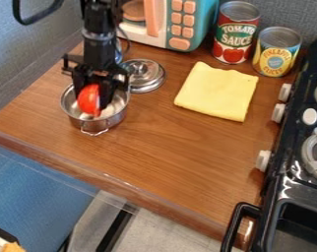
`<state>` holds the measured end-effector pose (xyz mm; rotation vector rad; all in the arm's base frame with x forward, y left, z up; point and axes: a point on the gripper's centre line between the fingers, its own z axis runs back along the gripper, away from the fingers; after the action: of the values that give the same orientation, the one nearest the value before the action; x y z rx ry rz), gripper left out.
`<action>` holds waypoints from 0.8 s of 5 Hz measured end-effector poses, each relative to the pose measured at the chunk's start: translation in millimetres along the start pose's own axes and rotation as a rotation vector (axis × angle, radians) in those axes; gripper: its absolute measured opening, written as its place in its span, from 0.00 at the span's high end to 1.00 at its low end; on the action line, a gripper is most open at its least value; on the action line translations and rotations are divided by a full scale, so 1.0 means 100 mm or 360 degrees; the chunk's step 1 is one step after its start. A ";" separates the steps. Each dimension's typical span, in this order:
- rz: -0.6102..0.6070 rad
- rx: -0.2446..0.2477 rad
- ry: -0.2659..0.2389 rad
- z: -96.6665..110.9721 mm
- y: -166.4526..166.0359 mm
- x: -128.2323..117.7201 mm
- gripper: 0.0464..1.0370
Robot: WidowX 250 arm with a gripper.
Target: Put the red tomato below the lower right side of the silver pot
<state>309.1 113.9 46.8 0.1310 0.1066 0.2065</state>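
Brown countertop [168, 147]: the hand [93, 102] grips the red tomato [88, 98] at the silver pot [113, 119], long axis nearly upright.

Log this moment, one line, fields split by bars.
gripper: at silver pot | red tomato: held between fingers | lid: beside pot | placement: not done

A narrow black robot arm [100, 18] is ringed by a greyish band [99, 35]. Beside it, a thin dark cable [127, 48] is looped. The black two-finger gripper [94, 101] is crossed by a wide black bar [74, 59].
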 end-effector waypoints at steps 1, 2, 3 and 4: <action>-0.0013 -0.0048 -0.0218 0.51 -0.17 0.10 0.56; -0.0126 -0.0139 -0.0361 0.87 -0.46 0.02 0.56; -0.0263 -0.0175 -0.0351 0.88 -0.73 -0.21 0.56; -0.0368 -0.0133 -0.0316 0.76 -0.92 -0.41 0.56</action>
<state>296.6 7.1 112.1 0.0548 -0.0843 -0.0332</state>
